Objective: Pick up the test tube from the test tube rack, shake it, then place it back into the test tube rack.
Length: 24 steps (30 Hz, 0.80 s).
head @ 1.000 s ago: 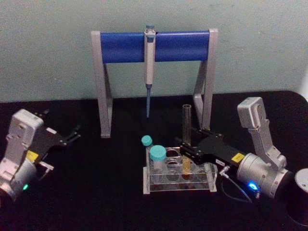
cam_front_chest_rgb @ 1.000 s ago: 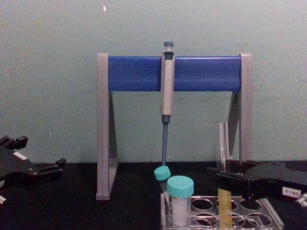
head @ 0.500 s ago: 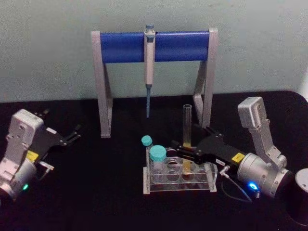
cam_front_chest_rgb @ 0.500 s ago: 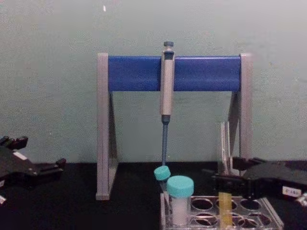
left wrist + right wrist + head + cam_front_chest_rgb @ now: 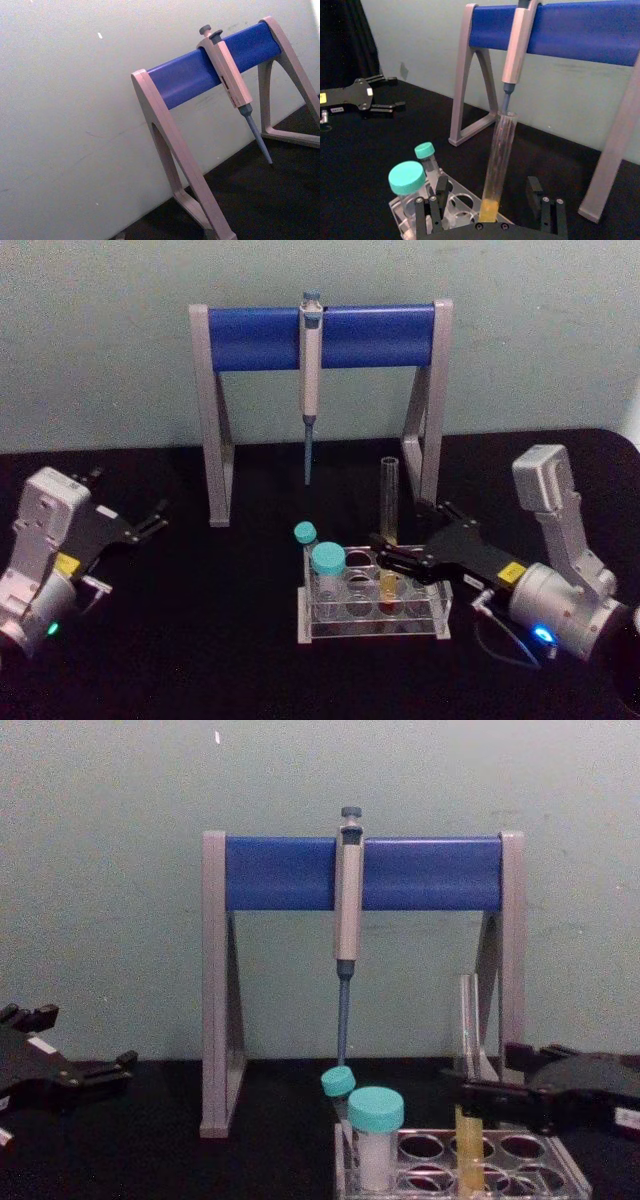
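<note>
Right end effector (image 5: 490,220) straddles slim glass test tube (image 5: 497,165), prongs apart.

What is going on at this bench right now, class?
The right gripper is at the test tube, its open fingers either side of the tube without closing on it. The tube stands upright in the test tube rack with yellow liquid in its lower part, beside two teal-capped tubes. The left gripper sits idle at the table's left side. Behind the rack, a pipette hangs on the blue-barred stand.
</note>
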Each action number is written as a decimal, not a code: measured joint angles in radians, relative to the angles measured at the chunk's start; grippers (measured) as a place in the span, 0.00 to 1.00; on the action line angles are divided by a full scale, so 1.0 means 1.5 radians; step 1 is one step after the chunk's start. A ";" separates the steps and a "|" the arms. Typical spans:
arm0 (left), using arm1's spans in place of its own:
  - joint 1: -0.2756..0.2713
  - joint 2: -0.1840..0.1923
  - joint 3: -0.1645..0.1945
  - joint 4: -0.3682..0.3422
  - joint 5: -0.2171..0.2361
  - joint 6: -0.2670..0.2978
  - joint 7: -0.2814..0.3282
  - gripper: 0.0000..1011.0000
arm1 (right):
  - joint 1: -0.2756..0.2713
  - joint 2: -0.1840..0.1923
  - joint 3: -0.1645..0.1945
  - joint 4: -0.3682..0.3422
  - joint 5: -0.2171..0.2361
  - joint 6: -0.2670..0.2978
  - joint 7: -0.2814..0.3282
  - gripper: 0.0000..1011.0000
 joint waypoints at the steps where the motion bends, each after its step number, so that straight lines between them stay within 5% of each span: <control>1: 0.000 0.000 0.000 0.000 0.000 0.000 0.000 1.00 | -0.010 0.005 0.006 -0.012 0.002 0.001 -0.005 0.99; 12: 0.000 0.000 0.000 0.000 0.000 0.000 0.000 1.00 | -0.104 0.034 0.069 -0.097 0.013 0.009 -0.064 0.99; 16: 0.000 0.000 0.000 0.000 0.000 0.000 0.000 1.00 | -0.133 0.023 0.094 -0.113 -0.017 -0.010 -0.115 0.99; 24: 0.000 0.000 0.000 0.000 0.000 0.000 0.000 1.00 | -0.146 -0.008 0.100 -0.102 -0.105 -0.029 -0.208 0.99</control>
